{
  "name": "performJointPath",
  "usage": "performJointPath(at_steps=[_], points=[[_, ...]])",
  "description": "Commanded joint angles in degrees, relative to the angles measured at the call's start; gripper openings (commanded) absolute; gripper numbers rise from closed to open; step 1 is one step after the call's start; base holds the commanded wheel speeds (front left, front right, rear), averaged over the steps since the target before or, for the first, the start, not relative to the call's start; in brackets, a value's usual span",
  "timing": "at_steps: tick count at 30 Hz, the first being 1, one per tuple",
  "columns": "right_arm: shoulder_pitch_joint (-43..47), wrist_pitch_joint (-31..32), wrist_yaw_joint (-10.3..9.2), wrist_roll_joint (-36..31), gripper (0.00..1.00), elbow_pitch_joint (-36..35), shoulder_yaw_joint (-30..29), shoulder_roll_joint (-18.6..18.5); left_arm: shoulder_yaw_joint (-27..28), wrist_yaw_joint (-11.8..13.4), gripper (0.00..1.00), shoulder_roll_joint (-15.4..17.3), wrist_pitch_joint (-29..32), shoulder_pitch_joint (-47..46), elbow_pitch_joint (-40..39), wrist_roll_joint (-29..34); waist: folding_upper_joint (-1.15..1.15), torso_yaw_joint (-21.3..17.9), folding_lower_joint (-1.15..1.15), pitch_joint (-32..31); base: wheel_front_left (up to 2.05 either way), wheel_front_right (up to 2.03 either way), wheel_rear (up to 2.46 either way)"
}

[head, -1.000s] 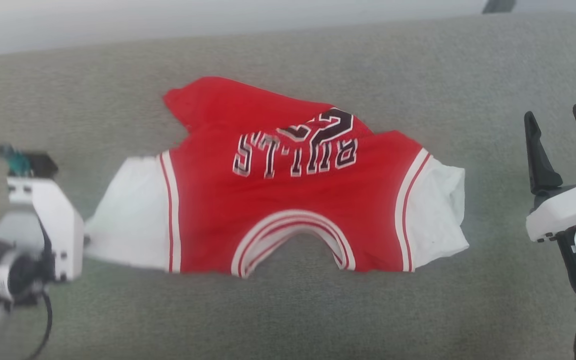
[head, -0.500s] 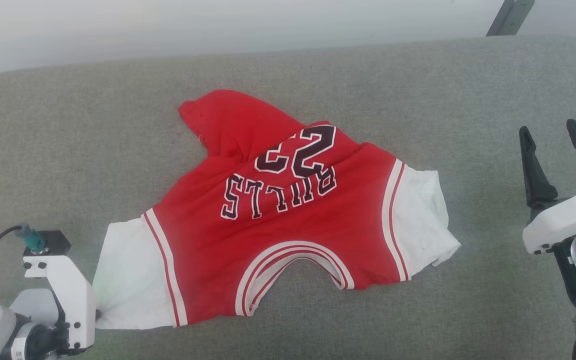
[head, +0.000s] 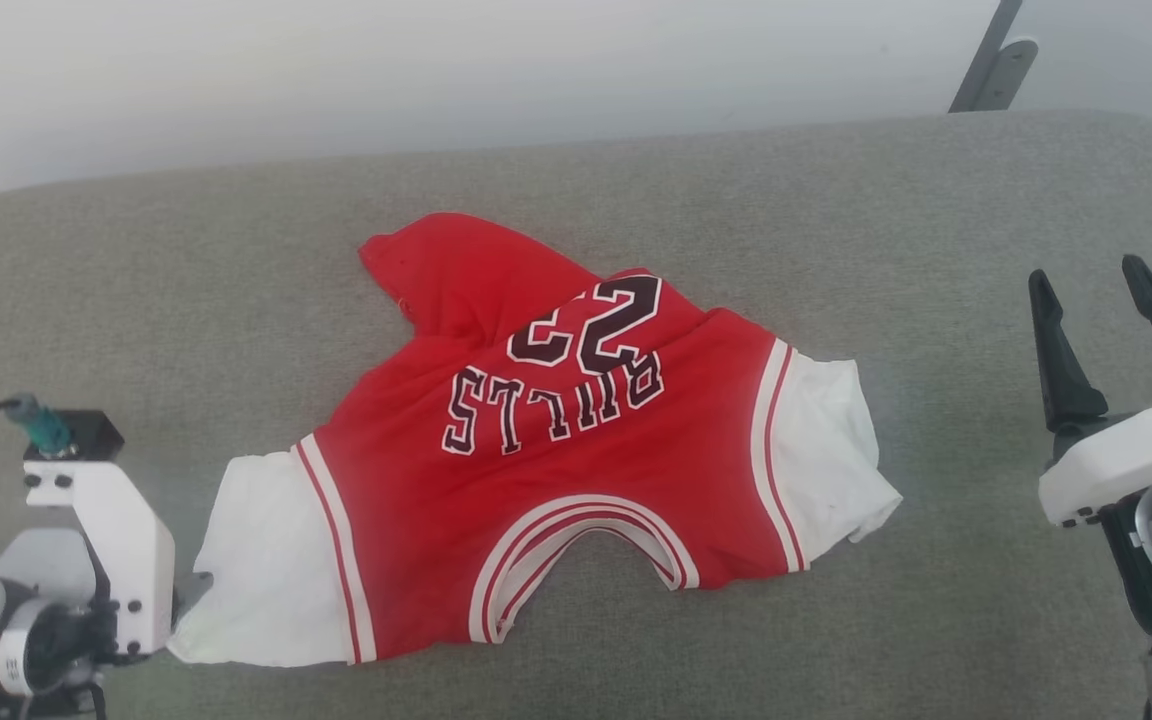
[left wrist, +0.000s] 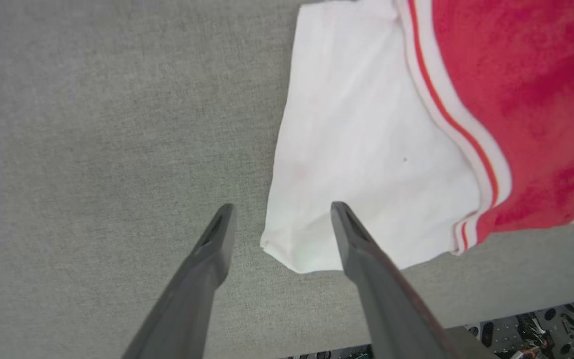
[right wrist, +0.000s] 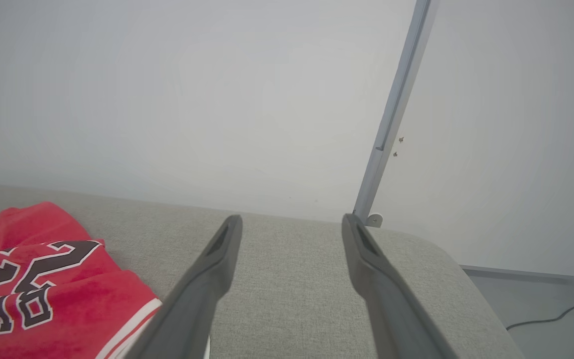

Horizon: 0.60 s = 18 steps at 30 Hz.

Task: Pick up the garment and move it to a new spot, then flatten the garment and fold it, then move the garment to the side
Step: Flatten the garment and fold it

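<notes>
One red jersey-style shirt [head: 576, 480] with white short sleeves and black block lettering, spread lettering-up on grey fabric worktop [head: 186, 300], neck opening toward robot. Left tool [left wrist: 282, 214] angled down over outer corner of one white sleeve, fingers wide, gripping nothing. Right tool [head: 1084, 275] well clear on opposite side, fingers pointing level, wide, empty.

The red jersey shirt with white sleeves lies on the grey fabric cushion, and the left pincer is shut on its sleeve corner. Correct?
No. The left pincer is open, not shut: the left wrist view shows its fingers apart at the sleeve corner of the red jersey shirt, which does lie on the grey fabric cushion.
</notes>
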Motion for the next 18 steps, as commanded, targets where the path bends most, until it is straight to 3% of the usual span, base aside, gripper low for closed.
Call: performJointPath(at_steps=[1, 10, 18], points=[[0.5, 0.4, -0.07, 0.3, 1.0, -0.5, 0.3, 0.2, -0.4, 0.3, 1.0, 0.4, 1.0, -1.2, -0.1, 0.6, 0.0, -0.2, 0.0, 0.0, 0.0, 0.0, 0.0], [0.5, 1.0, -0.07, 0.8, 1.0, -1.6, 0.5, -0.1, -2.6, 1.0, 1.0, -0.9, 6.4, -2.8, 3.8, -0.6, 0.0, -2.0, 0.0, 1.2, 0.0, 0.0, 0.0], [0.4, 1.7, -0.07, 1.1, 1.0, -2.3, 0.1, -0.3, -3.4, 0.0, 1.0, -3.6, 4.3, -1.6, 10.8, -1.1, 0.0, -3.2, 0.0, 3.6, 0.0, 0.0, 0.0]])
